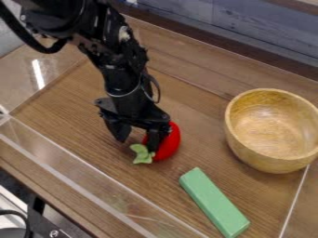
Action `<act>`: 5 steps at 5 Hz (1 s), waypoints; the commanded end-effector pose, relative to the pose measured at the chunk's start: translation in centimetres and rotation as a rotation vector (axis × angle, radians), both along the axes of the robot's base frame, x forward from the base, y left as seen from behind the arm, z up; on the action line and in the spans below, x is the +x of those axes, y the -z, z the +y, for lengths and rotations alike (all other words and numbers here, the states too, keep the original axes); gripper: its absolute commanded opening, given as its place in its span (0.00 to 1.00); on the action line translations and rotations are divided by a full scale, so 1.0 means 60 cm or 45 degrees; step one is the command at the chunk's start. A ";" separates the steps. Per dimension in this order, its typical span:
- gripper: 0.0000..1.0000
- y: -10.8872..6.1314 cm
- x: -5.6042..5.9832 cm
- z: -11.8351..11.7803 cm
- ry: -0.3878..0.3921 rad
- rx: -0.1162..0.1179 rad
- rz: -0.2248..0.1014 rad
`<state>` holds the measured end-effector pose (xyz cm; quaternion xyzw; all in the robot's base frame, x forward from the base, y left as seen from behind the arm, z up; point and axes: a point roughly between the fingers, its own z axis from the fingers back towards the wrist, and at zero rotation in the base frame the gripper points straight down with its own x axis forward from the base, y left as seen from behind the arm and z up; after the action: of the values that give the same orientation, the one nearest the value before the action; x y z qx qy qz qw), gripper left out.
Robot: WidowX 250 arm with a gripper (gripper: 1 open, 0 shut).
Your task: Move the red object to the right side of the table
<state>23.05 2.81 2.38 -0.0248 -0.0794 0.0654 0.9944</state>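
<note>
The red object [165,140], a small strawberry-like toy with a pale green stem, lies on the brown wood-grain table [69,125] left of centre. My black gripper [136,137] points straight down at the toy's left side and stands open. One finger overlaps the toy's left part, the other is on the table to its left. The toy rests on the table and nothing is gripped. Whether the finger touches the toy I cannot tell.
A wooden bowl [272,129] stands at the right. A flat green block [213,201] lies near the front, just right of the toy. Low clear acrylic walls [74,178] edge the table in front and at the left.
</note>
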 end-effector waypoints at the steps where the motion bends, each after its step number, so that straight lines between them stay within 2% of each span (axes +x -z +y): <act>1: 1.00 0.004 0.012 -0.003 -0.011 0.002 -0.019; 5: 1.00 0.025 0.021 -0.003 -0.060 -0.010 -0.001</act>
<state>24.62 2.80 1.71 -0.0265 -0.0932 0.0879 0.9914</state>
